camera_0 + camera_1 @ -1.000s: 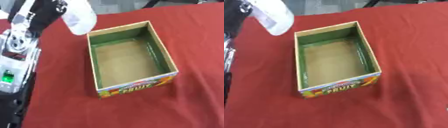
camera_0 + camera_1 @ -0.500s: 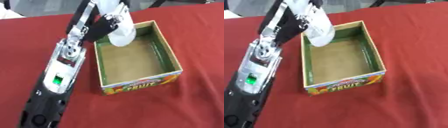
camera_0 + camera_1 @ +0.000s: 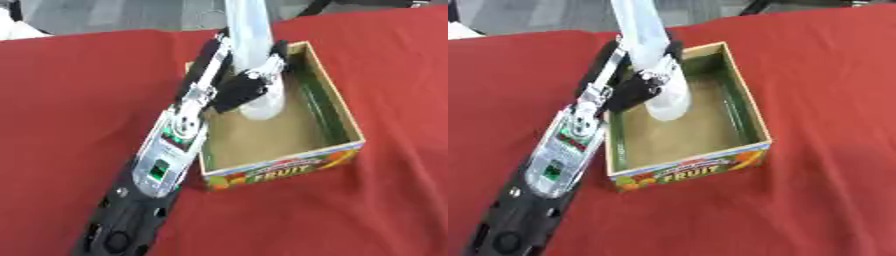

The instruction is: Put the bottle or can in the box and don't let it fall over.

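A tall pale bottle (image 3: pixel 252 55) stands upright inside the cardboard fruit box (image 3: pixel 337 120), its base near the brown floor at the box's middle left. My left hand (image 3: pixel 249 82) has its dark fingers curled round the bottle's lower part, and its black and silver arm reaches in over the box's left wall. The bottle's top runs out of the picture. The box has green inner walls and a "FRUIT" label on its near end. My right hand shows in neither view.
A red cloth (image 3: pixel 79 95) covers the table on every side of the box. The table's far edge and grey floor (image 3: pixel 122 15) lie at the top. A dark object (image 3: pixel 807 4) shows at the top right.
My left arm has carried the bottle from above the box's far left corner down into the box, and the bottle now stands upright. The camera has also shifted.
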